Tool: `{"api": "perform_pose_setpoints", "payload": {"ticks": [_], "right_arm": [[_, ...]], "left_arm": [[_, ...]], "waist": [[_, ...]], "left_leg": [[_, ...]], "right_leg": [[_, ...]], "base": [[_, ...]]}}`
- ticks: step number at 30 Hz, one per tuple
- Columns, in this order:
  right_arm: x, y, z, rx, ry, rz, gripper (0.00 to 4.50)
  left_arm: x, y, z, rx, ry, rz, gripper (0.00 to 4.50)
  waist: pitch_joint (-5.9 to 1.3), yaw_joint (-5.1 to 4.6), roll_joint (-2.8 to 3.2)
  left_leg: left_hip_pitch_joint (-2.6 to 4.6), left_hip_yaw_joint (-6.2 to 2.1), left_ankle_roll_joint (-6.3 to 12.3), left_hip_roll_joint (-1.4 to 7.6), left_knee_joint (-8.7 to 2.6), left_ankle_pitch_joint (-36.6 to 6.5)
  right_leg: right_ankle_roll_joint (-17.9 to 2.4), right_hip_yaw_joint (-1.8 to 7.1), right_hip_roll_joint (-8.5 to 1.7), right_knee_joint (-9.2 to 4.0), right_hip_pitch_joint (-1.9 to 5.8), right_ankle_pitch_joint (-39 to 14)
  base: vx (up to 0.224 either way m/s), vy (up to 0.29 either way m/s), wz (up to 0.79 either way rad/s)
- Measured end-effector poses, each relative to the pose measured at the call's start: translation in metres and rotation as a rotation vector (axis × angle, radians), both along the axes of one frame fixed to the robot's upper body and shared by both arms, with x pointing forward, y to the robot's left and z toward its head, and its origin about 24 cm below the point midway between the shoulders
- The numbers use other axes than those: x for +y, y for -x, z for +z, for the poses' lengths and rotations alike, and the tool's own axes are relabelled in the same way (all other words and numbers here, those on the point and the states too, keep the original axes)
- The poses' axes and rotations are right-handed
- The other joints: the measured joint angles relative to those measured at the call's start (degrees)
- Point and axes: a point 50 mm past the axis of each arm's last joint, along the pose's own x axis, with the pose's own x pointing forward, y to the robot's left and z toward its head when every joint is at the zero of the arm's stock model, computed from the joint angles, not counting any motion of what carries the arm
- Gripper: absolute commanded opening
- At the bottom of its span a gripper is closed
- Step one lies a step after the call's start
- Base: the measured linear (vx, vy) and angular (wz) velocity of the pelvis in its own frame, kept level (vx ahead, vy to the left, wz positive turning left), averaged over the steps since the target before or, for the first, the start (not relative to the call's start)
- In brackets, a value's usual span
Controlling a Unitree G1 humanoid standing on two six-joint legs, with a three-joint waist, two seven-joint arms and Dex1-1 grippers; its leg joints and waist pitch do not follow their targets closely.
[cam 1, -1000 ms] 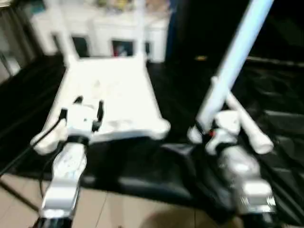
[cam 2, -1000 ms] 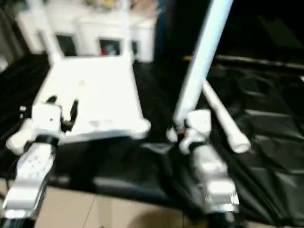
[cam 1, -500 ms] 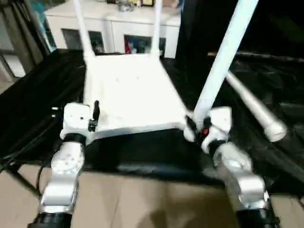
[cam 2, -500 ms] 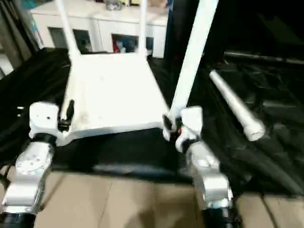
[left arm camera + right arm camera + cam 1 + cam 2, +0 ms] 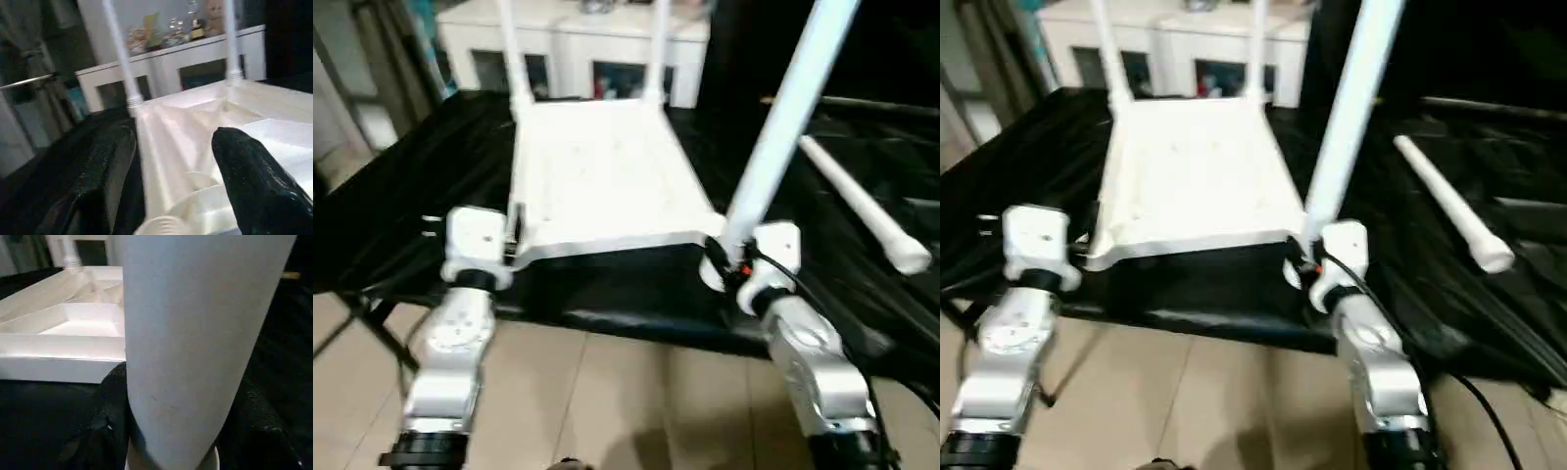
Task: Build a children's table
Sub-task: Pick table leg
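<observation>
From my station the head views were soft with blur, and the ribbing of the tabletop [image 5: 607,176] was hard to make out; it lay underside up on the black-draped counter [image 5: 401,196], its near edge close to the counter's front edge; two legs [image 5: 512,59] stood upright in its far corner sockets, their upper ends cut off by the frame; behind them a white cabinet [image 5: 578,39] was only partly in view. My right end effector [image 5: 729,262] was clamped on a third leg [image 5: 783,127] near its lower end, at the tabletop's near right corner; the leg leaned up and to the right out of frame, and I could not tell whether its foot sat in the socket, since the wrist view had the leg [image 5: 195,347] blocking most of what lay behind it. My left end effector [image 5: 171,181] stood fairly wide and held nothing; its fingers [image 5: 254,181] straddled the tabletop's near left corner; whether they touched it I could not tell. A fourth leg [image 5: 862,211] lay loose on the counter toward its right side.
</observation>
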Motion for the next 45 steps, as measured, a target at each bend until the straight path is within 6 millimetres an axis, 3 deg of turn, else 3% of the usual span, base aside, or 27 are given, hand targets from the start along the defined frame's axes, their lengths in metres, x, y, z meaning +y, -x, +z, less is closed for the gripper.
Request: {"api": "perform_pose_setpoints", "payload": {"ticks": [3,6,8,10,11,13,15,17,19,20,21,22,23,24,25,26,27,28,30,31,33,36,38,39,40,44,45], "right_arm": [[0.007,-0.002,0.003,-0.007,0.003,0.031,1.91],[0.008,-0.003,0.005,-0.017,0.006,0.038,1.91],[0.003,-0.003,0.004,-0.016,0.025,0.027,1.91],[0.001,-0.004,0.003,-0.010,0.034,0.023,1.91],[0.000,-0.004,0.003,-0.010,0.034,0.025,1.91],[-0.002,-0.004,0.004,-0.016,0.043,0.031,1.91],[0.005,-0.003,0.001,-0.008,0.058,0.065,1.91],[0.021,-0.002,0.001,-0.009,0.065,0.145,1.91],[0.026,-0.001,0.001,-0.010,0.070,0.177,1.91],[0.022,0.000,-0.001,-0.003,0.075,0.164,1.91],[0.012,0.001,-0.005,0.016,0.084,0.134,1.91],[0.006,0.000,-0.005,0.018,0.081,0.108,1.91],[0.005,-0.002,-0.003,0.009,0.074,0.092,1.91],[0.005,-0.004,0.002,-0.010,0.068,0.084,1.91],[0.006,-0.006,0.004,-0.018,0.066,0.080,1.91],[0.014,-0.006,0.004,-0.018,0.053,0.099,1.91],[0.022,-0.006,0.005,-0.023,0.049,0.130,1.91],[0.023,-0.005,0.004,-0.022,0.050,0.132,1.91],[0.019,-0.005,0.004,-0.020,0.056,0.125,1.91],[0.018,-0.005,0.004,-0.020,0.055,0.120,1.91],[0.012,-0.004,0.002,-0.015,0.063,0.104,1.91],[0.001,-0.004,0.000,-0.007,0.065,0.065,1.91],[-0.001,-0.004,0.001,-0.014,0.063,0.060,1.91],[0.000,-0.004,0.003,-0.020,0.062,0.063,1.91],[0.000,-0.004,0.003,-0.022,0.062,0.065,1.91],[0.018,-0.004,0.003,-0.027,0.041,0.122,1.91],[0.017,-0.004,0.004,-0.032,0.045,0.122,1.91]], "left_arm": [[0.002,0.001,-0.001,0.004,0.005,0.005,3.09],[0.002,0.000,0.001,-0.002,0.002,-0.002,3.09],[-0.003,-0.001,0.005,-0.017,0.009,-0.018,3.09],[-0.002,0.001,0.000,0.003,0.011,-0.012,3.09],[-0.002,0.002,-0.001,0.005,0.010,-0.011,3.09],[-0.003,0.000,0.004,-0.013,0.009,-0.017,3.09],[0.003,0.002,0.002,-0.004,-0.001,0.001,3.09],[0.009,0.003,0.001,0.008,-0.008,0.024,3.09],[0.010,0.003,0.001,0.010,-0.007,0.030,3.09],[0.006,0.003,0.000,0.013,0.000,0.019,3.09],[-0.006,0.002,0.000,0.008,0.016,-0.018,3.09],[-0.008,0.002,0.000,0.008,0.016,-0.024,3.09],[-0.005,0.003,0.000,0.010,0.010,-0.016,3.09],[0.000,0.004,0.000,0.008,0.005,-0.001,3.09],[0.004,0.006,0.001,0.005,-0.002,0.008,3.09],[0.010,0.008,-0.003,0.022,-0.005,0.030,3.09],[0.015,0.009,-0.006,0.041,-0.005,0.049,3.09],[0.015,0.008,-0.005,0.041,-0.005,0.048,3.09],[0.011,0.007,-0.004,0.036,-0.002,0.035,3.09],[0.011,0.007,-0.003,0.035,-0.001,0.032,3.09],[0.007,0.007,-0.004,0.035,0.009,0.023,3.09],[-0.006,0.007,-0.006,0.042,0.020,-0.023,3.09],[-0.006,0.007,-0.005,0.038,0.019,-0.025,3.09],[-0.006,0.007,-0.004,0.035,0.019,-0.025,3.09],[-0.005,0.007,-0.004,0.036,0.016,-0.024,3.09],[0.002,0.008,-0.005,0.053,0.022,-0.067,3.09],[-0.001,0.008,-0.005,0.062,0.016,-0.124,3.09]], "waist": [[0.67,-0.42,0.44],[1.36,-1.39,0.67],[1.06,-1.64,-1.37],[1.28,-1.33,-1.72],[1.18,-1.44,-1.52],[0.42,-1.83,0.12],[0.16,-2.26,-0.09],[-0.09,-3.66,-0.79],[-0.56,-4.60,-1.78],[-0.52,-4.69,-1.97],[-0.37,-3.78,-2.07],[-0.40,-2.62,-2.07],[-0.24,-1.49,-2.37],[-0.77,-0.44,-0.24],[-0.81,-0.11,0.47],[-0.79,-0.25,0.37],[-0.88,-0.50,0.11],[-0.81,-0.52,0.25],[-0.64,-0.65,-0.66],[-0.57,-0.72,-1.58],[0.04,-0.72,-3.87],[0.19,-0.18,-3.36],[0.14,-0.21,-2.81],[0.18,-0.35,-1.30],[0.38,-0.35,-0.56],[0.15,-2.79,-0.92],[-0.33,-2.94,-2.00]], "left_leg": [[2.67,2.00,-0.53,1.64,-0.48,-0.51],[4.52,2.12,-0.76,1.51,-1.37,-0.91],[5.30,2.96,-1.25,1.15,-1.60,-1.22],[4.43,-0.55,0.10,0.29,5.65,-3.74],[4.25,-1.82,0.15,0.03,7.53,-3.78],[4.97,-2.24,-0.12,1.25,1.19,-4.38],[5.65,-2.67,-2.24,1.82,0.29,-4.47],[5.67,-6.83,-1.44,-0.98,-0.18,-4.94],[5.75,-11.03,-0.25,-4.46,-0.18,-5.66],[4.41,-10.72,3.45,-5.09,1.72,-6.04],[2.63,-8.02,9.38,-4.54,5.61,-5.42],[1.56,-6.05,8.63,-4.05,6.70,-5.32],[1.24,-4.80,7.48,-3.59,4.85,-4.63],[1.23,-4.38,5.76,-1.88,0.51,-3.32],[1.80,-5.03,0.04,-0.65,0.51,-2.40],[2.05,-5.15,0.42,-0.77,1.49,-3.39],[2.35,-5.57,0.66,-1.23,1.89,-4.12],[2.74,-5.68,0.83,-1.34,1.87,-4.46],[3.92,-4.70,0.48,-2.02,1.30,-5.01],[4.68,-4.02,0.27,-2.60,1.03,-5.25],[6.17,-2.20,0.38,-3.62,1.39,-6.38],[5.73,-3.07,2.83,-2.94,5.84,-7.84],[5.05,-3.36,1.51,-2.40,5.19,-7.09],[4.64,-3.42,1.13,-0.92,2.52,-6.86],[4.67,-3.34,-1.62,0.15,2.41,-4.99],[5.40,-3.36,-0.61,-0.64,1.84,-5.66],[5.05,-2.72,-0.36,-1.36,2.20,-5.77]], "right_leg": [[-0.02,1.96,1.64,-1.37,0.92,0.03],[-0.90,0.39,0.56,0.03,2.50,-1.45],[-0.43,1.37,-0.46,1.55,2.87,-2.88],[-0.55,1.78,-0.37,1.06,3.25,-2.89],[-0.56,1.42,-0.34,0.72,3.57,-2.88],[-1.01,0.44,0.86,-0.41,3.87,-2.49],[-2.51,0.28,1.64,-1.59,3.97,-2.20],[-3.60,0.32,1.43,-0.08,3.71,-3.28],[-1.12,2.55,1.26,0.77,3.30,-4.45],[-0.53,2.91,1.51,0.44,4.51,-4.80],[-0.46,2.85,1.52,-0.96,6.28,-5.06],[-0.42,2.86,1.62,-2.13,7.32,-5.00],[-0.45,2.83,2.07,-3.17,8.14,-4.97],[-0.55,1.80,3.70,-3.98,9.15,-5.22],[-0.31,1.02,4.43,-2.63,9.01,-5.98],[0.41,0.34,3.91,0.06,8.05,-6.49],[0.63,0.66,3.41,5.96,4.76,-6.51],[0.68,1.02,3.40,7.55,2.38,-6.49],[2.73,2.30,2.58,6.51,-2.45,-4.91],[2.67,2.89,1.73,4.90,-3.42,-3.79],[-0.98,4.99,0.81,1.38,-2.87,1.72],[-1.92,4.86,1.75,0.29,-0.75,1.19],[-1.94,4.62,2.20,-0.31,0.44,0.97],[-1.91,3.49,2.98,-0.96,1.32,0.95],[-1.84,3.10,3.49,-1.21,1.89,0.84],[-4.96,2.46,2.23,0.93,0.87,-0.70],[-3.39,3.43,1.09,0.71,0.05,0.09]], "base": [[-0.029,0.021,-0.54],[-0.025,0.038,-0.74],[-0.029,-0.016,-0.37],[0.112,-0.095,-0.15],[0.096,-0.051,-0.20],[0.104,-0.023,-0.01],[0.149,0.007,0.16],[0.186,-0.016,0.20],[0.162,-0.080,0.39],[0.148,-0.053,0.63],[0.152,-0.007,0.79],[0.152,-0.007,0.79],[0.163,-0.018,0.35],[0.161,-0.024,0.00],[0.161,-0.024,0.00],[0.196,-0.012,-0.11],[0.190,0.005,-0.12],[0.190,0.005,-0.12],[0.108,0.006,-0.02],[0.090,-0.010,-0.02],[0.083,-0.104,0.00],[0.082,-0.095,-0.01],[0.078,-0.025,-0.06],[0.083,0.062,0.00],[0.083,0.062,0.00],[0.109,0.105,-0.01],[0.092,0.036,0.07]]}}
